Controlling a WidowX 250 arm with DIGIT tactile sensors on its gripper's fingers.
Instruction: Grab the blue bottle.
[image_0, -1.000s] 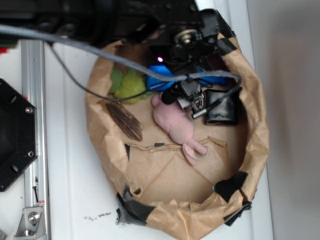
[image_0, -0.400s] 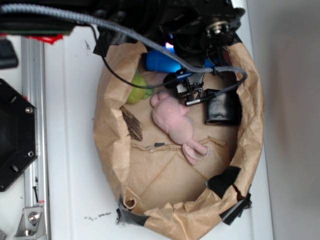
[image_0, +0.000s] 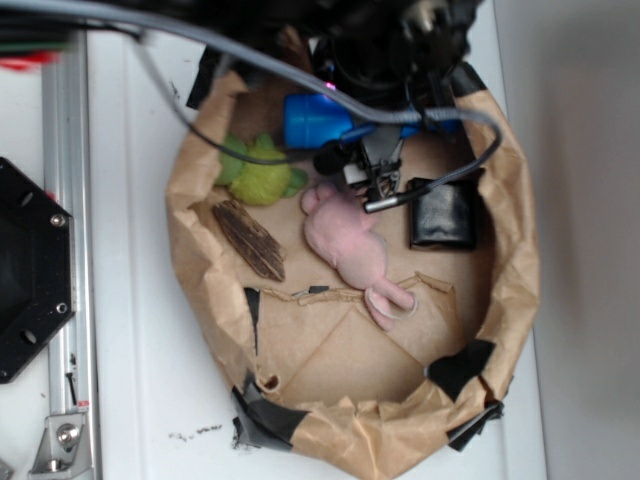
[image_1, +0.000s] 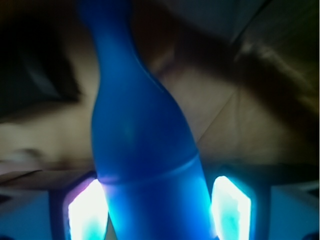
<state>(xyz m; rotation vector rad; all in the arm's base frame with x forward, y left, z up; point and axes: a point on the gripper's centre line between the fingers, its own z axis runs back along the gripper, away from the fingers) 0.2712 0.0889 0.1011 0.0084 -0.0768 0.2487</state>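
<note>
The blue bottle (image_1: 145, 150) shows no readable label, flanked by the hand (image_1: 159, 207).

My robot arm (image_0: 380, 30) is black and blocky. A thick grey braided cable (image_0: 180, 35) runs along it, and a thin black wire (image_0: 175, 105) loops down beside it. Near the fingers (image_1: 232, 207) I see a small pink light (image_0: 330, 88). Up close, the fingers glow pale blue-white, with dark blue blocks (image_1: 290, 210) on their outer sides.
</note>
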